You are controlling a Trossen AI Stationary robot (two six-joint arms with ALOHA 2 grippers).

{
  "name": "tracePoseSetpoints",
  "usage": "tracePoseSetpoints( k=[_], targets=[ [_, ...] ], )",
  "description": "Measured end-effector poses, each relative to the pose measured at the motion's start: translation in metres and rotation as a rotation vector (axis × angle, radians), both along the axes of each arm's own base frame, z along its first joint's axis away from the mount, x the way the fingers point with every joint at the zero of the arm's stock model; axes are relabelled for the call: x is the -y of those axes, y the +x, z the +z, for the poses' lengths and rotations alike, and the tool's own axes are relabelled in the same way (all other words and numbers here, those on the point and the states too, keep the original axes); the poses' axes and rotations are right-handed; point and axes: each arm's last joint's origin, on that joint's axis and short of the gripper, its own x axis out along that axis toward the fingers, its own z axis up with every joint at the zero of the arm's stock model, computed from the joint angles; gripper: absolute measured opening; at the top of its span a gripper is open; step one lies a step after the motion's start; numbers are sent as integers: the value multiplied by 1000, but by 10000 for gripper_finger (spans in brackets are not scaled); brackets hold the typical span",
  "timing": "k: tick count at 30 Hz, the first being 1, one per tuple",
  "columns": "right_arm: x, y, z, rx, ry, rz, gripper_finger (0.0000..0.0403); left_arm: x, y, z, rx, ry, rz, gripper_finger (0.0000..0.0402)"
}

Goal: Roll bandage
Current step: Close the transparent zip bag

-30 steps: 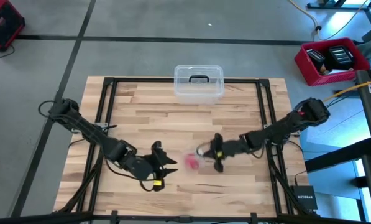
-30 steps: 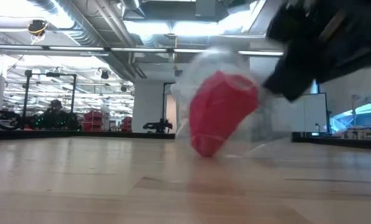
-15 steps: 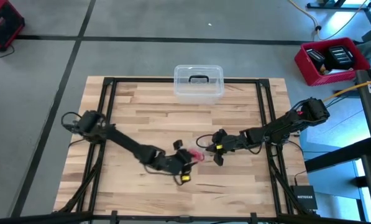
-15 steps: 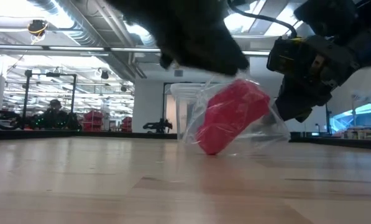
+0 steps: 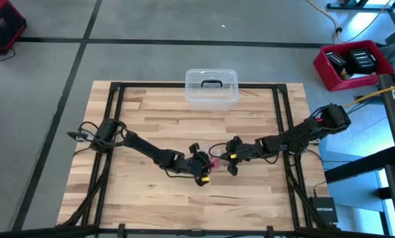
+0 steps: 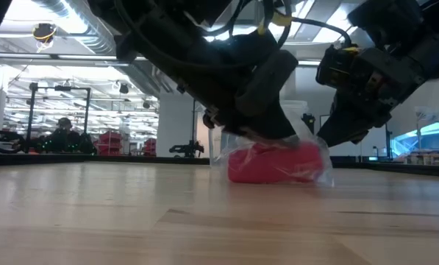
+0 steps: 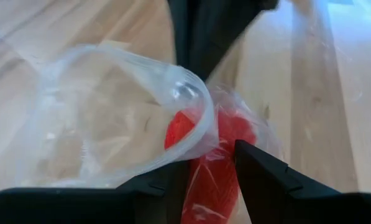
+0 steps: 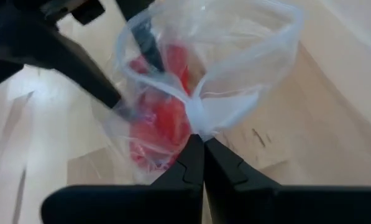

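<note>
On the left, the left arm reaches far across the table point(image 5: 151, 106), and in the high view the left gripper point(image 5: 200, 165) can be seen. In the left wrist view its fingers point(image 7: 260, 171) stand apart around the bandage point(image 7: 213, 168), with the clear plastic wrapper point(image 7: 110, 118) between. Whether the fingers really press the red fabric cannot be told. The bandage point(image 6: 274, 163) lies at the middle of the table, toward the near edge, inside the wrapper point(image 6: 311, 147), so its shape is hard to see: a soft red lump. On the right, the right gripper point(image 8: 202, 146) has its fingers pressed together, pinching a gathered fold of the wrapper. Half a second ago the left gripper was just left of the bag; now it is on it. In the low view the bag was tilted up then; now it lies flat on the wood
</note>
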Motion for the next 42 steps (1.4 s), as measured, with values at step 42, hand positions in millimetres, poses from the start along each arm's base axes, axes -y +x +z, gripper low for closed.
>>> tracePoseSetpoints(
  k=[42],
  targets=[
    [-61,17,51,192,-346,356,5,45,-60,111,-34,96,-238,124]
  ],
)
